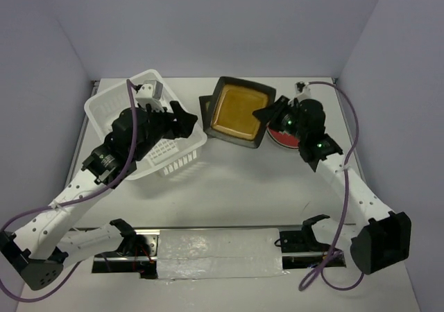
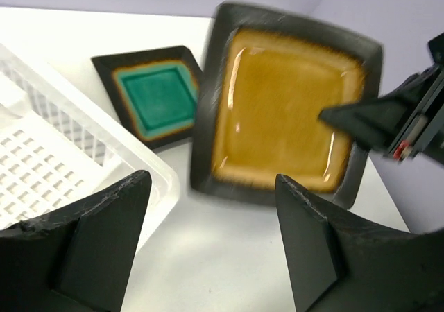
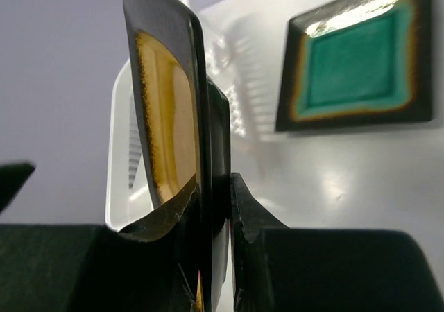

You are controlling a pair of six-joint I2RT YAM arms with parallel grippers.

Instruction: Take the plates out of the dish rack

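The white dish rack point(image 1: 111, 107) stands at the left and holds no plate that I can see. My left gripper point(image 1: 186, 121) hangs open and empty over its right rim; its open fingers point(image 2: 104, 222) show in the left wrist view. My right gripper point(image 1: 267, 114) is shut on the right edge of the amber-centred square plate point(image 1: 239, 111), which is tilted above the table. In the right wrist view the plate point(image 3: 166, 118) stands edge-on between the fingers point(image 3: 250, 208). The teal-centred square plate point(image 2: 156, 93) lies flat beside the rack, partly under the amber one. The red round plate point(image 1: 283, 139) lies under my right wrist.
The rack's perforated floor and rim point(image 2: 55, 152) fill the left of the left wrist view, and the rack point(image 3: 121, 152) shows behind the amber plate in the right wrist view. Grey walls close the table at back and sides. A foil strip point(image 1: 215, 253) lies between the arm bases.
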